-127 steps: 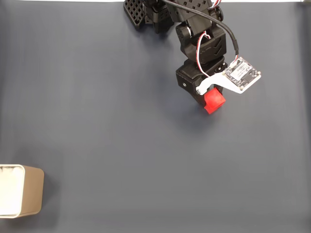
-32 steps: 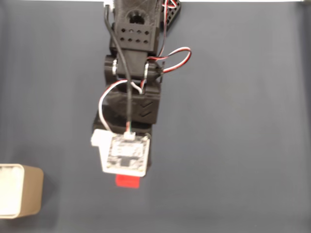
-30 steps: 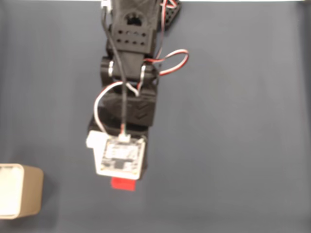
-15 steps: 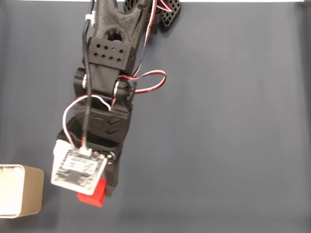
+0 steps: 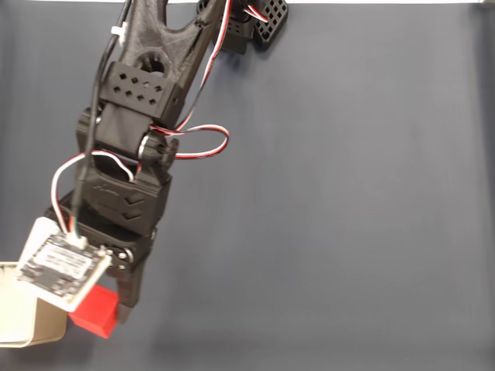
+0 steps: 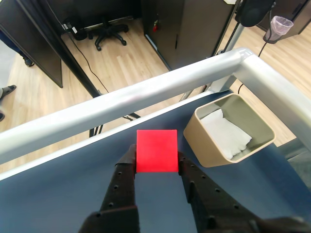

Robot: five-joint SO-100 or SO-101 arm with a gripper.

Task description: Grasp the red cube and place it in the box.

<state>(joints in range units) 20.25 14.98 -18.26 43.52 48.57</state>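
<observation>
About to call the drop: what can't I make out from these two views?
- Fixed view: the box is cut off by the left edge and partly covered by the wrist camera board.
- Fixed view: the red cube is half hidden under that board.
- Both views: the cube's height above the table.
- Wrist view: the gripper hides the cube's side faces.

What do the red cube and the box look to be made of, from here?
The red cube looks like matte plastic or foam: flat uniform colour, no gloss or grain. The box looks like smooth tan plastic, possibly silicone, with rounded moulded corners; the white lining inside appears soft, like cloth or padding. The gripper is black, likely printed plastic.
</observation>
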